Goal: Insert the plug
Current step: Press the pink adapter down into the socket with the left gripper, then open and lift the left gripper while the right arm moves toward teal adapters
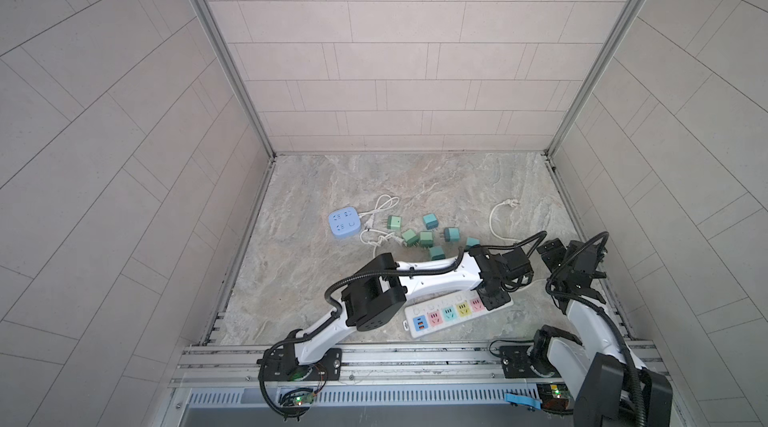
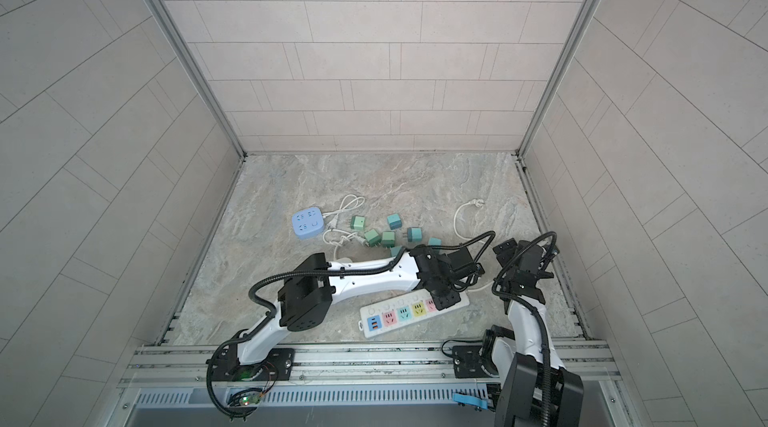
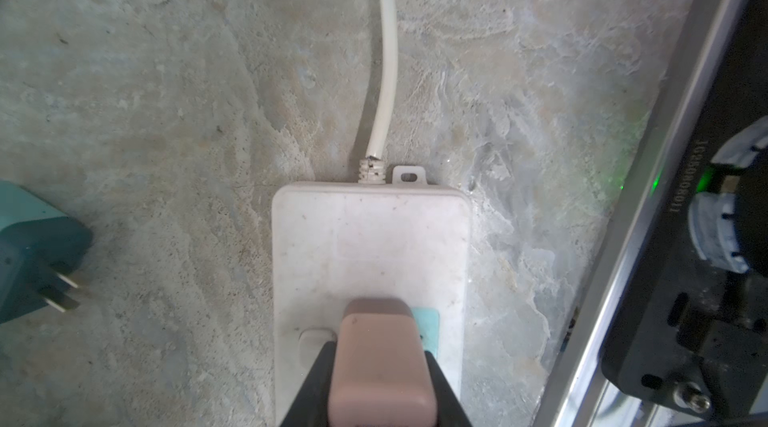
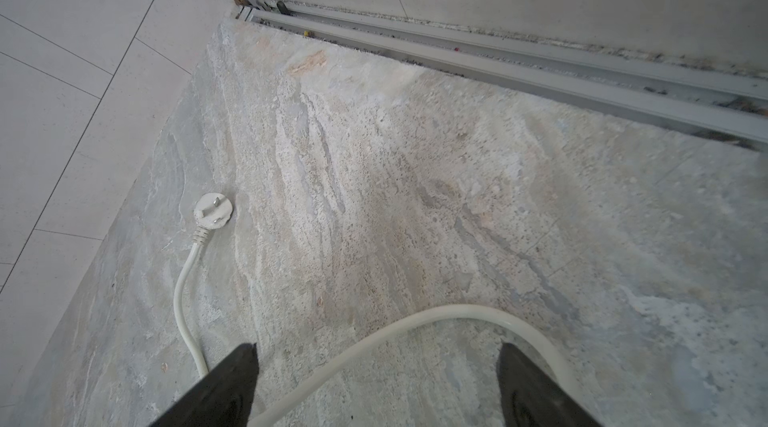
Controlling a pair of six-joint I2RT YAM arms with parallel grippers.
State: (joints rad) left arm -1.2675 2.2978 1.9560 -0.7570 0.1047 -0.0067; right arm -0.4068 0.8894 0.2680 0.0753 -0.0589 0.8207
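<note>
Pink plug point(image 3: 376, 321) stands between the jaws of my left gripper point(image 3: 380, 352), which press it from both sides, on the teal socket point(image 3: 429, 321) of the white power strip point(image 3: 370, 246), at the end near its cord point(image 3: 386, 51). To the right, my right gripper point(image 4: 376, 348) hangs over the stone floor point(image 4: 415, 196) with jaws wide and empty, above the white cord.

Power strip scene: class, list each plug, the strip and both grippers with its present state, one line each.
power strip, visible coloured sockets empty.
pink plug, upright on its end socket.
left gripper, shut on pink plug.
right gripper, open, empty.
white cord plug, unplugged, prongs up.
green plugs, loose, unplugged.
</note>
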